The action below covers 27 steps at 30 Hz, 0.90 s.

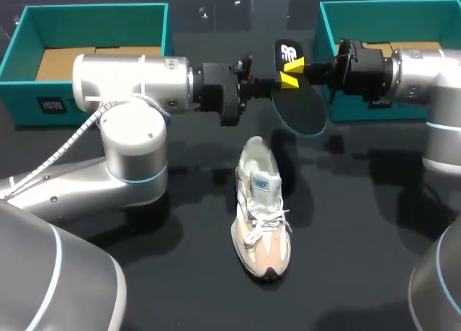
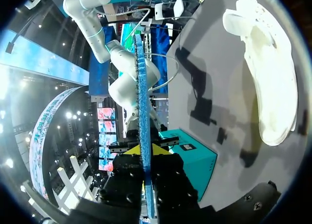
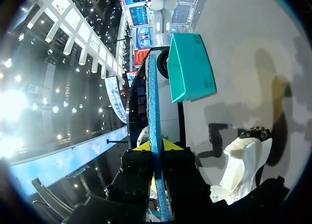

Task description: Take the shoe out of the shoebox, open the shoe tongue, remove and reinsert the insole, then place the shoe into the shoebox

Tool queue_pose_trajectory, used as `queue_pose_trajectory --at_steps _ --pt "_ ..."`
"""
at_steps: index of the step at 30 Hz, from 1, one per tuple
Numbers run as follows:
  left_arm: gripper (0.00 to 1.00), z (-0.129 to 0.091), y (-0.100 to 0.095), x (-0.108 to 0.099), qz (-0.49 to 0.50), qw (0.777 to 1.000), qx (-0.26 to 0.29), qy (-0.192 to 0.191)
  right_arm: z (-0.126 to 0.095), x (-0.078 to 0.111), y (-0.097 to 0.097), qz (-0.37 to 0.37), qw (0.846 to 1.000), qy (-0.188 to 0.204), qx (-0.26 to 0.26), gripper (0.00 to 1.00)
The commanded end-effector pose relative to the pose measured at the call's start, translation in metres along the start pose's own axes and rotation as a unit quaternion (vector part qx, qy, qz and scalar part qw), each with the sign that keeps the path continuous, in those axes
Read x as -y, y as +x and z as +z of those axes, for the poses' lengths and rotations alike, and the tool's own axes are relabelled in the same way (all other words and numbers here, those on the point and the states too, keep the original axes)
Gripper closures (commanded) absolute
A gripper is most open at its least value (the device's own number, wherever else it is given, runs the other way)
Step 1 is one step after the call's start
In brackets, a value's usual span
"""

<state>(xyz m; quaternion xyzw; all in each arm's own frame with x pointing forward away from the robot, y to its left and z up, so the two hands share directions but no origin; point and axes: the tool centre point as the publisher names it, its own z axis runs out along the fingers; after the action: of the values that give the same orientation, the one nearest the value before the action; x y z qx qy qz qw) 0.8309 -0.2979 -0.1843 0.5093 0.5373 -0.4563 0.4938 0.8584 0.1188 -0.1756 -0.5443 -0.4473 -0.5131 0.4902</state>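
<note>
We hold the insole (image 1: 301, 104) in the air between our two arms, above the counter (image 1: 346, 223) and beyond the heel of the shoe (image 1: 261, 209). The left jaws come in from the left arm (image 1: 130, 86) and the right jaws from the right arm (image 1: 425, 72); they meet tip to tip at one end of the insole. Both pairs are closed narrow on it. In the left wrist view the insole (image 2: 141, 102) shows edge-on as a blue strip running between the fingers, and in the right wrist view it (image 3: 153, 117) looks the same.

The shoe stands on its sole on the counter, outside both boxes, toe towards us, laces loose. It is well apart from the left shoebox (image 1: 94, 11) and the right shoebox (image 1: 389, 7), which sit at the far corners.

From the left wrist we see the shoe (image 2: 270, 73) to one side and the right shoebox (image 2: 197, 158) ahead. From the right wrist we see the shoe (image 3: 241, 165) and the left shoebox (image 3: 191, 68)
</note>
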Motion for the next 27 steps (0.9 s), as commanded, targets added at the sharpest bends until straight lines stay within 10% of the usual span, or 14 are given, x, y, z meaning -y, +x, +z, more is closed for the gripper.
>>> queue_pose_trajectory --at_steps 1,16,27 --pt "1.00 -0.013 -0.001 0.005 -0.007 1.000 0.001 -0.001 -0.011 0.006 0.001 -0.009 1.000 -0.010 -0.008 0.00" --pt "1.00 -0.074 -0.011 0.026 -0.085 0.996 -0.019 -0.022 -0.054 0.036 -0.004 -0.031 0.999 0.009 -0.025 0.00" --pt "1.00 -0.089 -0.015 0.034 -0.308 0.950 -0.041 -0.007 -0.063 0.041 -0.006 -0.036 0.999 0.001 -0.022 0.00"
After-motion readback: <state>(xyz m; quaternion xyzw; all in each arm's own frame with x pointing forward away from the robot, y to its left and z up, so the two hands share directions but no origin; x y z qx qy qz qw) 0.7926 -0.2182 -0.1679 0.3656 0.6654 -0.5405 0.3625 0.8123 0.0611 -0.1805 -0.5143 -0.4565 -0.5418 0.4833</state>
